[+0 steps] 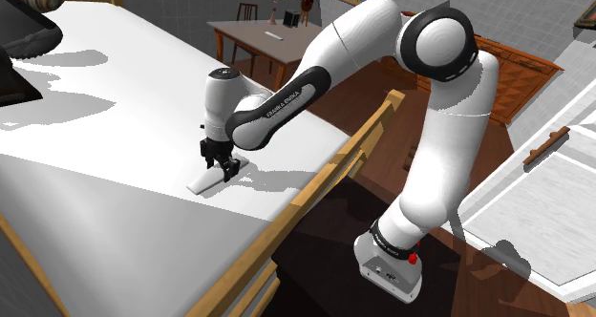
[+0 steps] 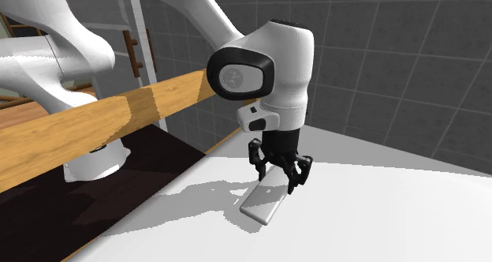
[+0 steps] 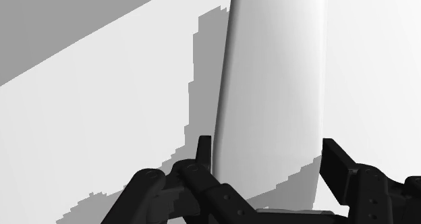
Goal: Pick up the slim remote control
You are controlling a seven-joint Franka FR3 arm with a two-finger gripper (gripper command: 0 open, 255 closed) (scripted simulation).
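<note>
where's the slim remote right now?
The white remote lies on the white surface at the shoulder view's centre-left, near the wooden rail, with one end right under the pincer.

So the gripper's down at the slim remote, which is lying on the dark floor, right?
Not the floor. The gripper is down at the slim remote, but the remote lies on the white surface, as the shoulder view shows.

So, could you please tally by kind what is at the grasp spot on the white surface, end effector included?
remote control: 1
end effector: 1
Total: 2
</note>
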